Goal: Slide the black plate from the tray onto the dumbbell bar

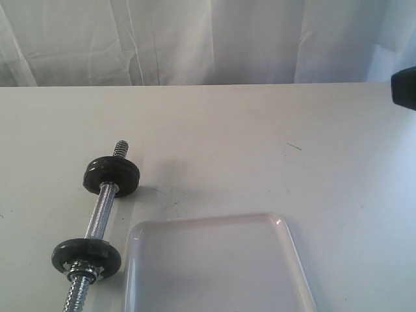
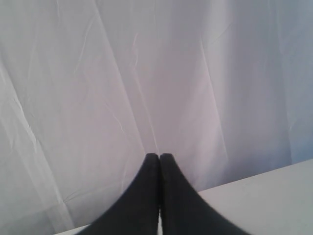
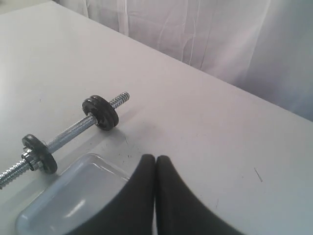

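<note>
Lying beside tray (image 1: 214, 266): dumbbell bar (image 1: 102, 211).

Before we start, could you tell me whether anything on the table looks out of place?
The tray shows no black plate in its visible part, though its near end is cut off by the exterior view's edge. The dumbbell bar lies flat beside it; nothing looks spilled or damaged.

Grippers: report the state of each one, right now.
Left gripper: closed, holding nothing.
Right gripper: closed, holding nothing.
</note>
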Controlling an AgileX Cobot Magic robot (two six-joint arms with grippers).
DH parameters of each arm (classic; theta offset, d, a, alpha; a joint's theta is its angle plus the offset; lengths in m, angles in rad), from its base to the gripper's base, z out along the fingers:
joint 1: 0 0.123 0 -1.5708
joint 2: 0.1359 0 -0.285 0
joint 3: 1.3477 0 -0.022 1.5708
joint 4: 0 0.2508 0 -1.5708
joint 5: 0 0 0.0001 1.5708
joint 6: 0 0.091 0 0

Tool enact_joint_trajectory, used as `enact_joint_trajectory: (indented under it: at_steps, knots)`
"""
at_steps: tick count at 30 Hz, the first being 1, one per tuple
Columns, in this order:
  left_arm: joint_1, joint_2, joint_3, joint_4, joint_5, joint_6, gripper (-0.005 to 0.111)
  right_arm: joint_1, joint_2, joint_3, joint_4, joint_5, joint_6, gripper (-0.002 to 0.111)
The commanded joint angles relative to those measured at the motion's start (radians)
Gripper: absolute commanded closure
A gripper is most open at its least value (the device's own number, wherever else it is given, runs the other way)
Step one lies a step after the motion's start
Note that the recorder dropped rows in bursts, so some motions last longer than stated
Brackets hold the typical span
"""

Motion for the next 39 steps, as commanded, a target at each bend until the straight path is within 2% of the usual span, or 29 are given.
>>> enact_joint_trajectory:
  at_steps: [1,4,11,20,29,39]
  knots:
    - [0.002,-0.009,0.001,-0.021,0.006,0.002,0.107,-0.006,-0.033,0.004,-0.003,0.006,0.011,0.108]
    - [0.002,-0.009,0.001,-0.021,0.006,0.002,0.107,-0.003,-0.045,0.007,0.008,-0.004,0.044,0.108]
    - [0.002,-0.009,0.001,-0.021,0.003,0.002,0.107,-0.017,-0.147,0.222,-0.264,-0.24,0.397,0.108]
    - [0.002,-0.009,0.001,-0.021,0.01,0.002,0.107,-0.095,-0.327,0.556,-0.368,-0.471,0.423,0.108]
    - [0.002,-0.009,0.001,-0.021,0.01,0.002,0.107,-0.151,-0.466,0.724,-0.392,-0.476,0.424,0.108]
    - [0.002,-0.009,0.001,-0.021,0.01,0.002,0.107,-0.154,-0.51,0.773,-0.438,-0.423,0.498,0.108]
